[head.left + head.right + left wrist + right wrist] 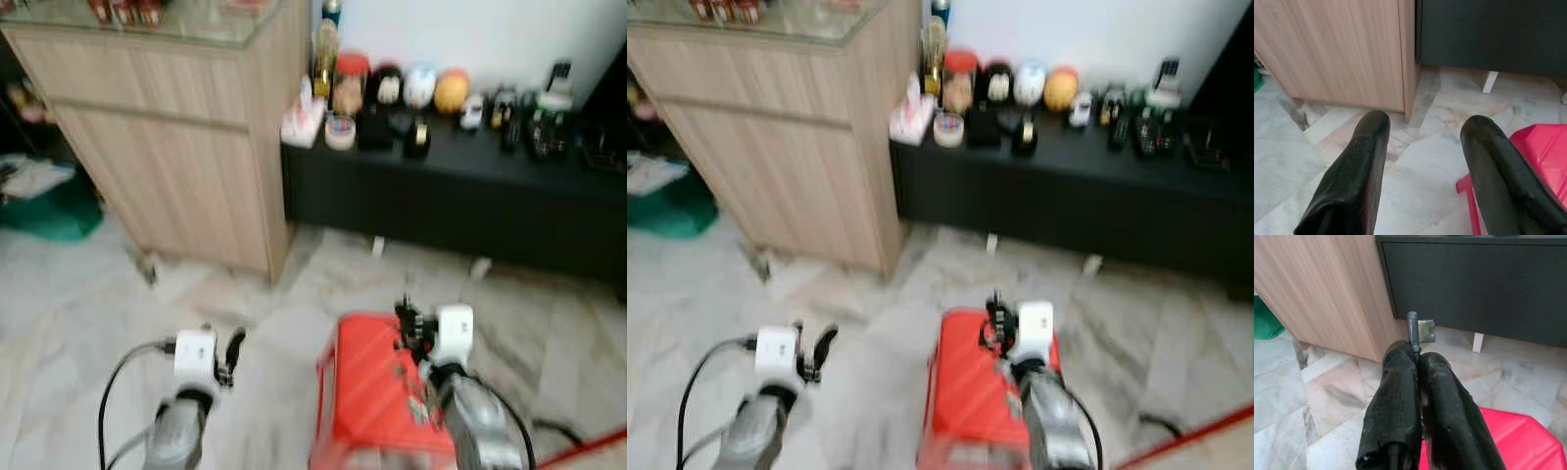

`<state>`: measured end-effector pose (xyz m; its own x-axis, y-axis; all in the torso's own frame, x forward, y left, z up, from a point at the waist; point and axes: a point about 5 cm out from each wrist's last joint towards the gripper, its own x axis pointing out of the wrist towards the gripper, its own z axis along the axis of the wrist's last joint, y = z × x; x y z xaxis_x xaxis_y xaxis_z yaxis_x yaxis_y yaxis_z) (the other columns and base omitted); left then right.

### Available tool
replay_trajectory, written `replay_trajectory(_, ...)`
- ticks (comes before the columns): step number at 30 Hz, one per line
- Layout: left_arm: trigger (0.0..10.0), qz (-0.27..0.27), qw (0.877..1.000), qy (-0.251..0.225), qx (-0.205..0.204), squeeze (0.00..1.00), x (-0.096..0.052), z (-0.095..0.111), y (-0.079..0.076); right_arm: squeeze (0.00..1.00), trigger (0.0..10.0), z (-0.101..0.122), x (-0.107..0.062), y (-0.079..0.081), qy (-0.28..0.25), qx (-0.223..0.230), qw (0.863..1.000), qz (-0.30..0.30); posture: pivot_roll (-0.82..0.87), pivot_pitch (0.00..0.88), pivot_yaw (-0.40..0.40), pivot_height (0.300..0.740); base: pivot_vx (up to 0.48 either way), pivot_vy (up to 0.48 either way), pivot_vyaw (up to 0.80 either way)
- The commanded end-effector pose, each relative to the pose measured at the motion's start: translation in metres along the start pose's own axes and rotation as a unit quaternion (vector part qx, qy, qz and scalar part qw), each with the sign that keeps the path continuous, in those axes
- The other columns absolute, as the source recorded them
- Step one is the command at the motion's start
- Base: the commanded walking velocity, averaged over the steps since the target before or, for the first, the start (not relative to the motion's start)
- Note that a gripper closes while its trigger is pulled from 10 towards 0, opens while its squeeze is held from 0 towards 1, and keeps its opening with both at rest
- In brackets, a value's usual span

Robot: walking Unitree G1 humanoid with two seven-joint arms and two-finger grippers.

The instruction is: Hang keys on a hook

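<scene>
Right pincer [1418, 360]: fingers pressed together on the keys [1419, 330]; a dark shaft and a small metal bit stick out past the fingertips. In the head views it is held over the red stool [377, 392].
Left pincer [1422, 132]: fingers spread wide, nothing between them, held above the marble floor [78, 313] to the left of the stool.
Keys: gripped in the right pincer, by the stool's far edge, well apart from the cabinets.
Red stool: stands on the floor just under the right arm; its ribbed top faces up, and one corner shows beside the left pincer's finger in the left wrist view.
Wooden cabinet [186, 137]: light wood, glass-covered top with a few small things on it, ahead and to the left.
Black worktop [460, 186]: a low dark unit touching the wooden cabinet's right side, against the white wall.
On the worktop: a row of jars, round ornaments, a roll of tape [340, 130], a tissue pack [302, 122] and dark gadgets at the right end; too blurred to tell more.
Green tub [49, 211]: on the floor at far left.
Writing: none can be read; the head views are blurred.
</scene>
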<state>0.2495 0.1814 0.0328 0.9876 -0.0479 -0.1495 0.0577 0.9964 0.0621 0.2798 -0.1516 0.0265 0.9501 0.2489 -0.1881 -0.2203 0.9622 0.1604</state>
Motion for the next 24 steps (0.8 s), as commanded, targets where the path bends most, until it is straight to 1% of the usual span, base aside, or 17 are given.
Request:
replay_trajectory(1,10.0,-0.002,1.0,0.008,-0.003,0.0,-0.0022,-0.0051,-0.0005,0.0,10.0,-0.0012,-0.0025,-0.0002,0.003,0.0,1.0,-0.001,0.06,0.061,-0.054,0.74,0.0,0.0,0.0)
replay_trajectory(12,10.0,-0.003,1.0,0.004,-0.006,0.0,-0.0039,-0.0056,-0.0007,0.0,10.0,-0.0059,-0.0039,0.0004,0.013,0.002,1.0,-0.003,0.06,0.061,-0.055,0.74,0.0,0.0,0.0)
replay_trajectory(24,10.0,-0.005,1.0,0.0,-0.006,0.0,-0.004,-0.0046,-0.0009,0.0,10.0,-0.0017,0.0003,0.0003,0.012,-0.004,1.0,-0.003,0.06,0.059,-0.054,0.74,0.0,0.0,0.0)
